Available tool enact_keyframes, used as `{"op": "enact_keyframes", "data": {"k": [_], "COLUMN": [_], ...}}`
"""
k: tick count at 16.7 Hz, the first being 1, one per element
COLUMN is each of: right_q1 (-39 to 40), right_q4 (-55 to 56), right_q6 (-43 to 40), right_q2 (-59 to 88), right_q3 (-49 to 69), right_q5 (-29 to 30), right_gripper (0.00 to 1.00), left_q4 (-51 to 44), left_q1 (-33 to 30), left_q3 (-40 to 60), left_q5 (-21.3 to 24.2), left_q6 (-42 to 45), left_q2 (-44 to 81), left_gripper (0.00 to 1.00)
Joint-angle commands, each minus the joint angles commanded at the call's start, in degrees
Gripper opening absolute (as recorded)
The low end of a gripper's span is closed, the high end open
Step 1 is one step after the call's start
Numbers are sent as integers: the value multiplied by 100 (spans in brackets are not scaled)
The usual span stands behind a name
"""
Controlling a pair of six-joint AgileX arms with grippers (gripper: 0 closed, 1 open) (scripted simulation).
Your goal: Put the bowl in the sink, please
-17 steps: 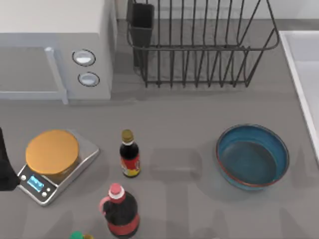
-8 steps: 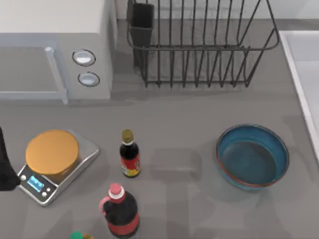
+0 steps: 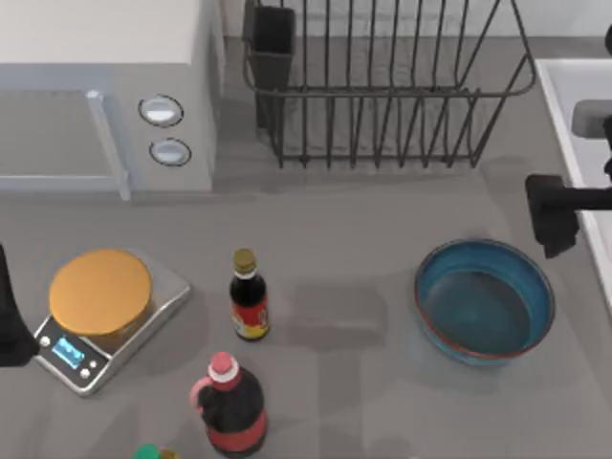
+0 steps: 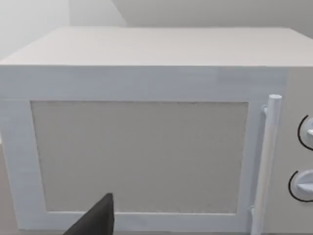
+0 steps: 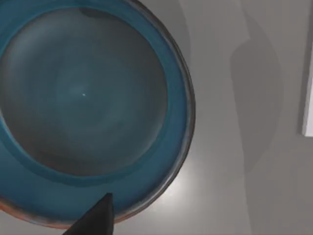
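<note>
The teal-blue bowl with a reddish-brown rim stands upright on the grey counter, right of centre. In the right wrist view the bowl lies directly below, seen from above. My right gripper hovers just beyond the bowl's far right rim, between the bowl and the sink, and is not touching the bowl. The sink is a pale basin along the right edge, and its rim also shows in the right wrist view. My left gripper is parked at the left edge beside the scale.
A black wire dish rack stands behind the bowl. The white microwave fills the back left and faces the left wrist camera. A scale with an orange disc and two sauce bottles stand front left.
My right arm has come into the top view from the right and now hangs by the bowl's far right rim. The bowl and the left arm have not moved.
</note>
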Motion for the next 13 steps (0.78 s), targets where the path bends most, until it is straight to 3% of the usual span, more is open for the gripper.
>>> {"op": "enact_keyframes", "data": {"k": [5,13], "right_q1": [173,158], "right_q4": [-624,-399], "right_q6": [175,167], "right_q2": [916,982], "right_q3": [849,668], "right_q5": [-15,-15], "right_gripper": [100,100], "left_q4": [0,0], "left_q1": [0,0], "left_q3": [0,0], "left_q5": [0,0], "left_q6": [0,0], "left_q2": [0,0], "left_gripper": [100,100]}}
